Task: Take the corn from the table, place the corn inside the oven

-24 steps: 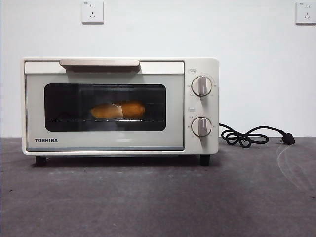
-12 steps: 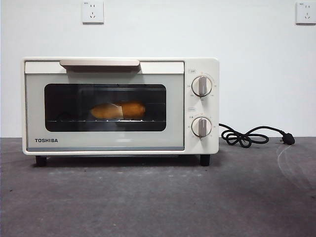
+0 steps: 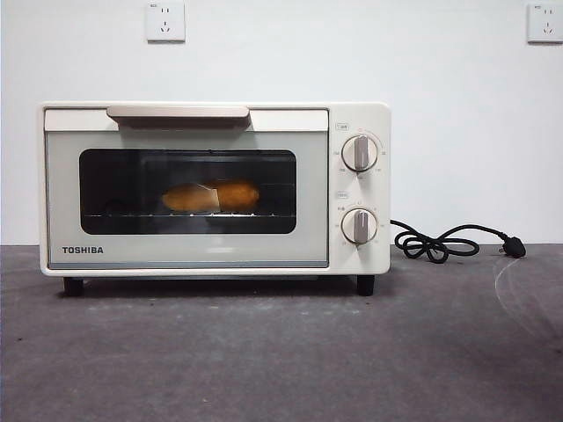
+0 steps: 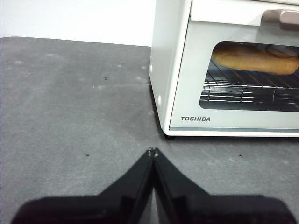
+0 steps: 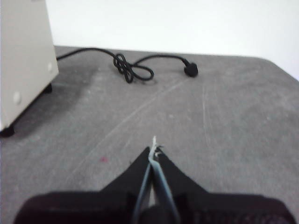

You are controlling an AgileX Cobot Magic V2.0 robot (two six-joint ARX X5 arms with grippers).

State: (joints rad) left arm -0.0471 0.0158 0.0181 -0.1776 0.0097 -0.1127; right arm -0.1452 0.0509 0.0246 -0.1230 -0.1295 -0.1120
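Note:
The corn lies on the wire rack inside the cream-white oven, seen through the dark glass of the closed door. The left wrist view shows the same corn behind the glass of the oven. My left gripper is shut and holds nothing, above the table off the oven's front corner. My right gripper is shut too, over bare table beside the oven's side wall. Neither gripper appears in the front view.
The oven's black cord lies coiled on the table beside it, its plug further out; the right wrist view shows the cord too. Two wall sockets sit high on the white wall.

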